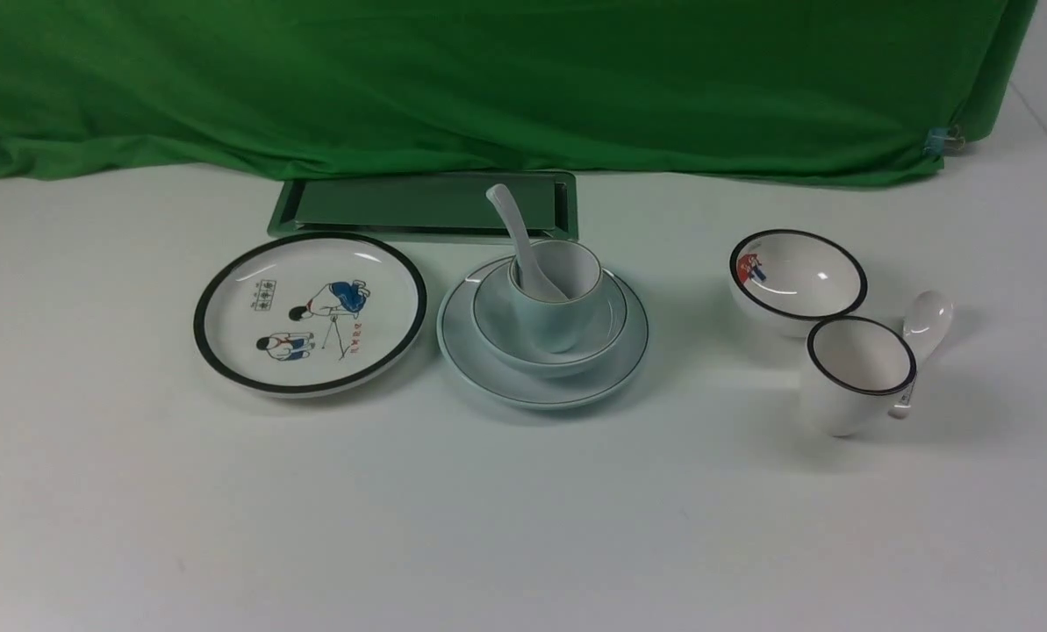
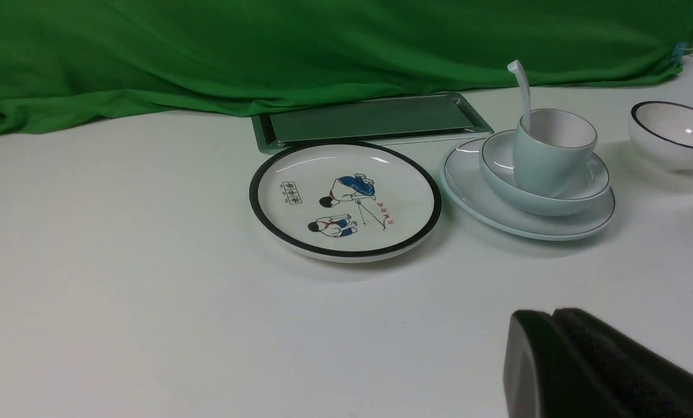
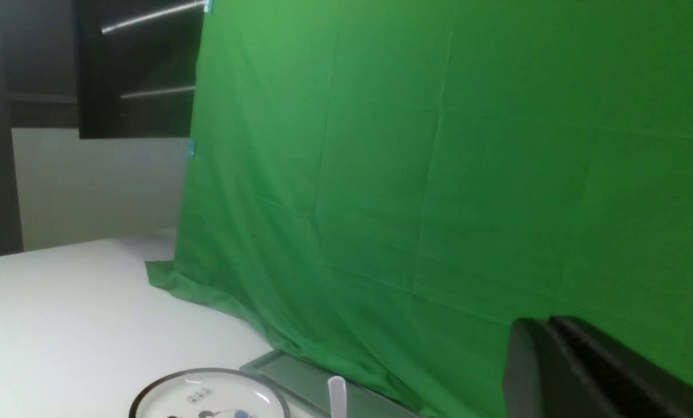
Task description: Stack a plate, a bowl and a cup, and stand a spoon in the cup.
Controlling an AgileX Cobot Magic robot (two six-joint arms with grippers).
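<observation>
In the front view, the plate (image 1: 541, 393) lay at the centre of the frame, carrying the bowl (image 1: 488, 329), the cup (image 1: 551, 323) inside it and the spoon (image 1: 512, 219) leaning in the cup. In the left wrist view, the left gripper (image 2: 550, 314) was pressed together, empty. In the right wrist view, the right gripper (image 3: 547, 323) was pressed together too
</observation>
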